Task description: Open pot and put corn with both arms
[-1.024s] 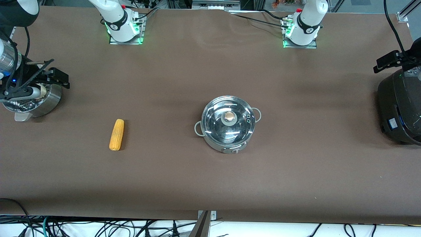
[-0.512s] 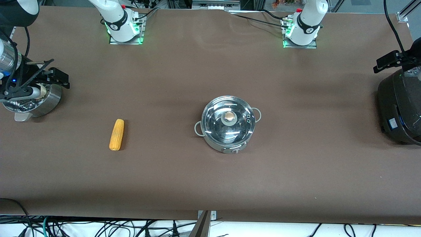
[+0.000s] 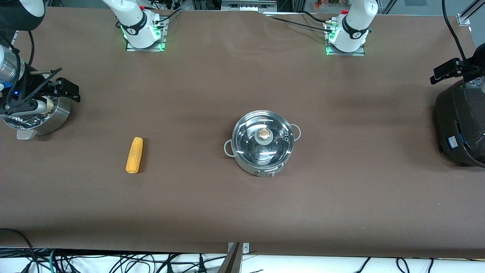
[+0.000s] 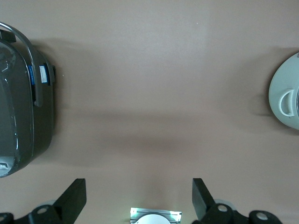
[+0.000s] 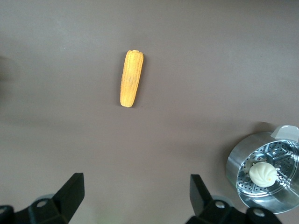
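Note:
The steel pot [image 3: 263, 151] stands mid-table with its glass lid [image 3: 276, 142] and tan knob [image 3: 265, 133] on. Its edge shows in the left wrist view [image 4: 286, 95]. The yellow-orange corn [image 3: 134, 154] lies flat on the cloth, toward the right arm's end; it also shows in the right wrist view [image 5: 131, 78]. My right gripper [image 5: 135, 193] is open and empty, held high near the steamer basket. My left gripper [image 4: 138, 196] is open and empty, held high near the black cooker. Both arms wait, well apart from the pot and the corn.
A perforated steel steamer basket [image 3: 57, 113] with a white bun [image 5: 263, 174] stands at the right arm's end. A large black cooker [image 3: 460, 125] stands at the left arm's end. Brown cloth covers the table [image 3: 341, 197].

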